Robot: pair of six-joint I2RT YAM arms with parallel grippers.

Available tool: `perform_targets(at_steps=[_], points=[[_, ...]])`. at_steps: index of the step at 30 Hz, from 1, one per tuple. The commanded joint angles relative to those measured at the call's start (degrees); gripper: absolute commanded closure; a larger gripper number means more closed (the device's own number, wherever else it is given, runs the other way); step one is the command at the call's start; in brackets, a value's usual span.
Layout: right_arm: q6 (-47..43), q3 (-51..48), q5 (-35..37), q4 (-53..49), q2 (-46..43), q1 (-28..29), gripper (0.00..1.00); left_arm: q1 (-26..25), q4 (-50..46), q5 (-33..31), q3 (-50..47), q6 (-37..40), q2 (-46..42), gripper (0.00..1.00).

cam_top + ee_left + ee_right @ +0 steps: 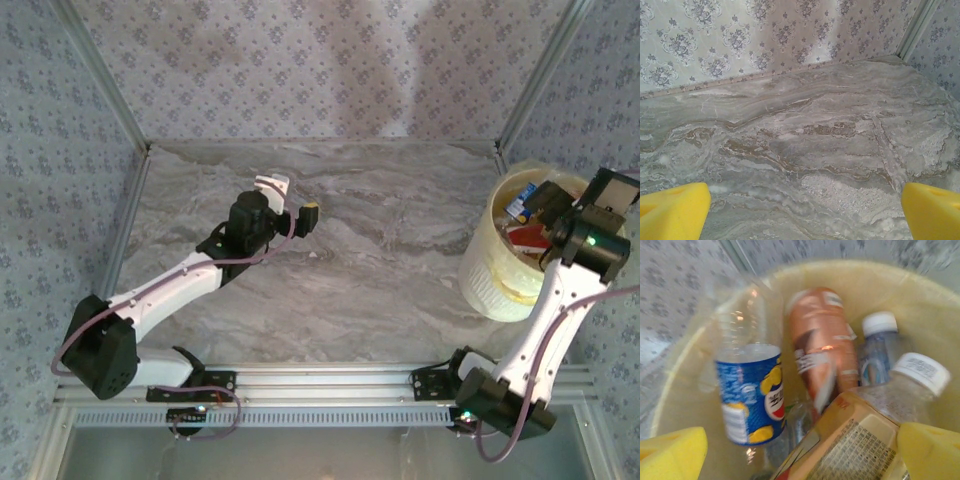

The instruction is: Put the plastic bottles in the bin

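**Both grippers spread wide; bottles lying in the bin**

The left gripper is hovering over the marble table, at about 10 o'clock from the table's middle in the top view. In its wrist view the left gripper is showing its yellow pads at the two lower corners, spread fully apart, with bare tabletop between them and nothing pinched.

The right gripper is hanging over the bin, which is standing at 3 o'clock on the table. Seen from the right wrist, the right gripper is also gaping wide.

The plastic bottles are lying inside the bin: a blue-labelled bottle at 9 o'clock, an orange-labelled bottle at 12, a white-capped bottle at 2, and a tan-labelled container at 6. Whether a pad is touching that container cannot be told.
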Motion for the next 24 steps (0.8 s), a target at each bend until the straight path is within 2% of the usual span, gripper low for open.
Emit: perform_targets(at_steps=[1,4,7,10,13,18,22,24], points=[[0.2,-1.0,-1.3,-4.4,-0.5,0.3,0.00,0.5,-0.2,0.9,1.6,-0.5,0.0,0.02],[0.3,2.5,-1.7,-5.1,-0.8,1.3,0.00,0.6,0.1,0.7,1.4,-0.5,0.0,0.02],[0.4,7.1,-0.5,-6.6,-0.9,4.9,0.00,1.0,0.6,0.2,1.1,-1.2,-0.4,0.02],[0.2,9.8,1.3,-5.3,-2.1,12.1,0.00,1.9,1.8,-0.5,-0.2,-2.3,-1.9,0.02],[-1.0,8.3,-0.1,1.0,-4.6,19.9,0.00,3.5,2.5,-2.4,-1.7,-2.7,-4.4,0.02],[-4.6,-2.4,-6.1,16.4,-7.2,29.6,0.00,7.4,-0.1,-8.2,-3.8,-2.6,-9.4,0.02],[-10.2,-14.8,-9.5,30.6,-9.1,33.7,0.00,11.6,-4.2,-18.0,-6.1,-2.8,-14.7,0.02],[-12.4,-22.7,-14.5,36.3,-8.8,34.5,0.00,14.1,-6.2,-23.8,-8.0,-3.0,-17.4,0.02]])
